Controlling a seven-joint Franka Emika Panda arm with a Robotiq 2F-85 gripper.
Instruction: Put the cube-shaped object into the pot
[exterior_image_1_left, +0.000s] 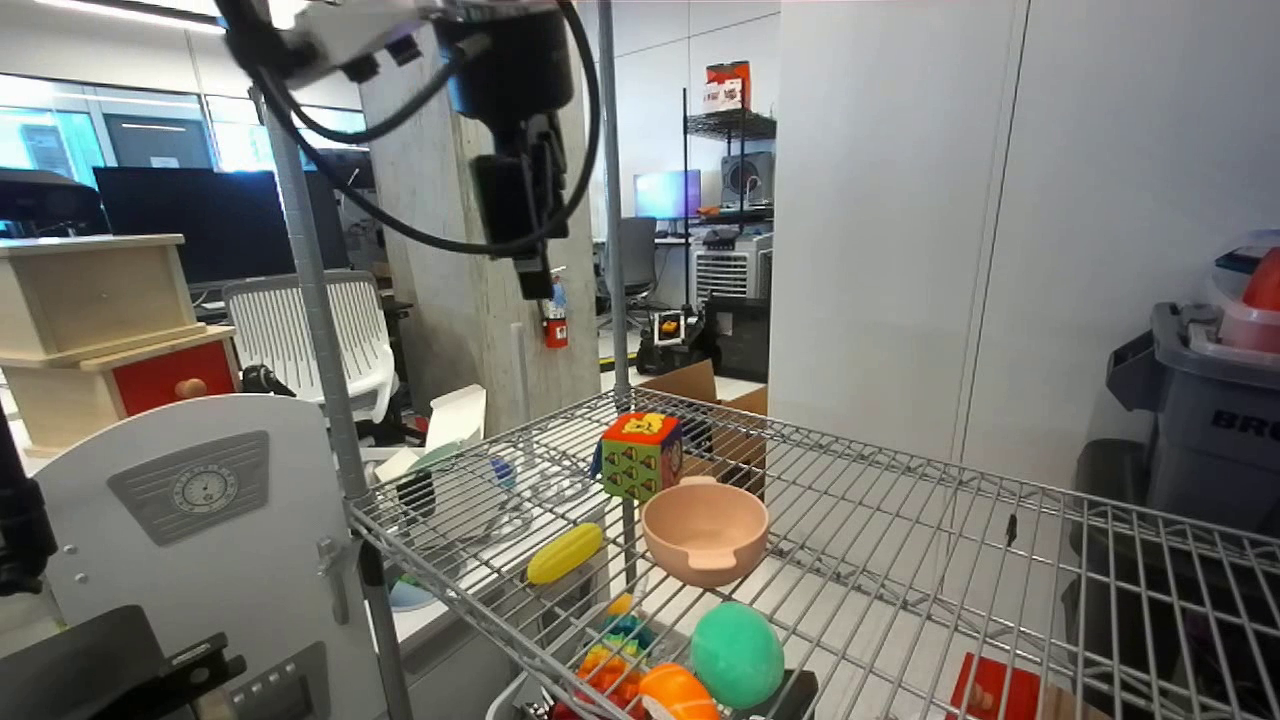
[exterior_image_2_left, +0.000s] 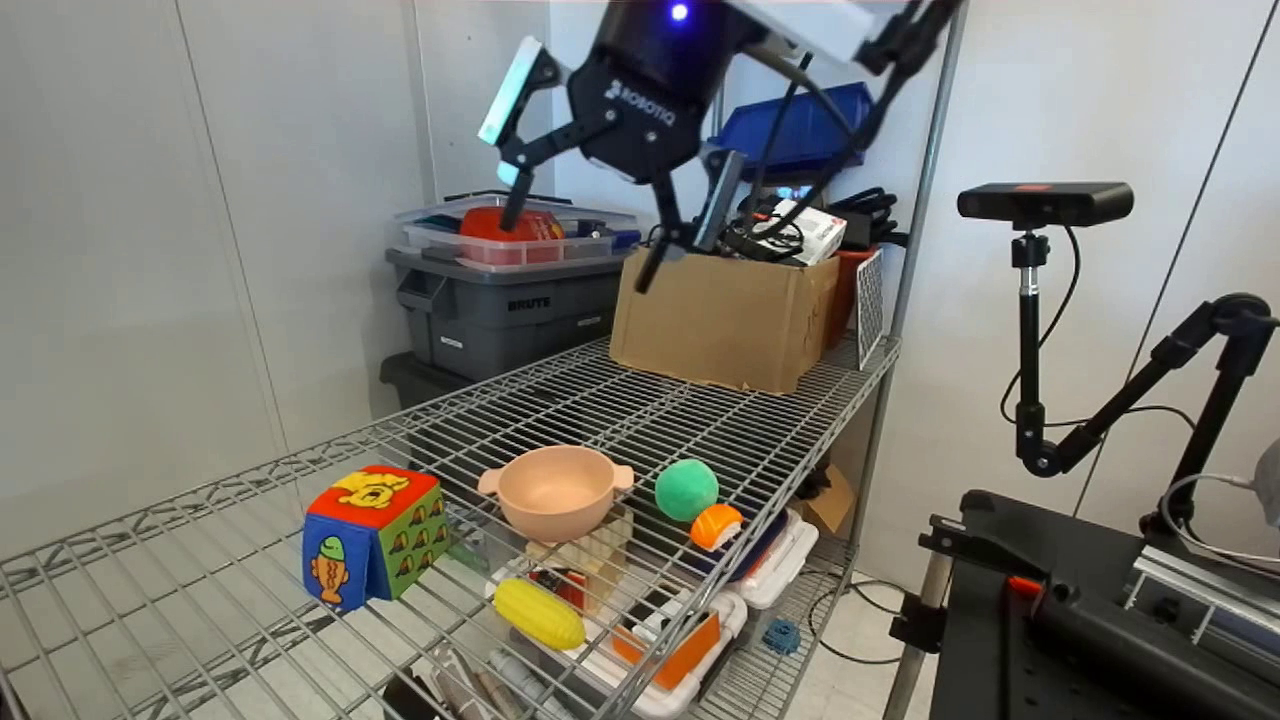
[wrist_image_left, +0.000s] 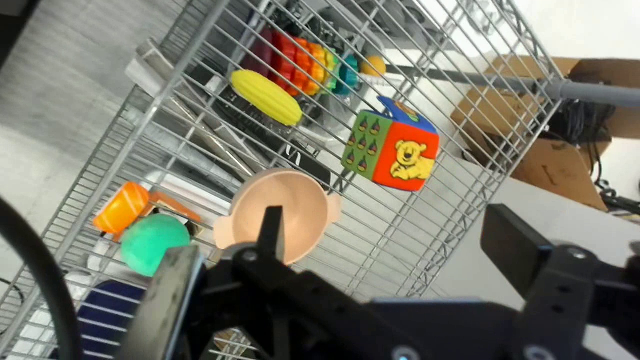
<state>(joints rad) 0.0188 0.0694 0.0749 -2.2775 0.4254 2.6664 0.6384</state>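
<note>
The cube-shaped object is a soft cube (exterior_image_1_left: 640, 460) with red, green and blue faces and a yellow bear. It sits on the wire shelf in both exterior views (exterior_image_2_left: 375, 540) and in the wrist view (wrist_image_left: 395, 150). The salmon-pink pot (exterior_image_1_left: 705, 535) stands upright beside it, its inside bare; it also shows in an exterior view (exterior_image_2_left: 555, 495) and in the wrist view (wrist_image_left: 305, 210). My gripper (exterior_image_2_left: 583, 235) is wide open, with nothing between its fingers, high above the shelf. In the wrist view my gripper (wrist_image_left: 387, 225) has one finger overlapping the pot in the picture.
The wire shelf (exterior_image_1_left: 900, 510) also holds a yellow oblong object (exterior_image_2_left: 540, 613), a green ball (exterior_image_2_left: 687, 490) and an orange piece (exterior_image_2_left: 716, 527). A cardboard box (exterior_image_2_left: 720, 315) stands at its far end. Metal posts (exterior_image_1_left: 612, 200) rise at the shelf corners.
</note>
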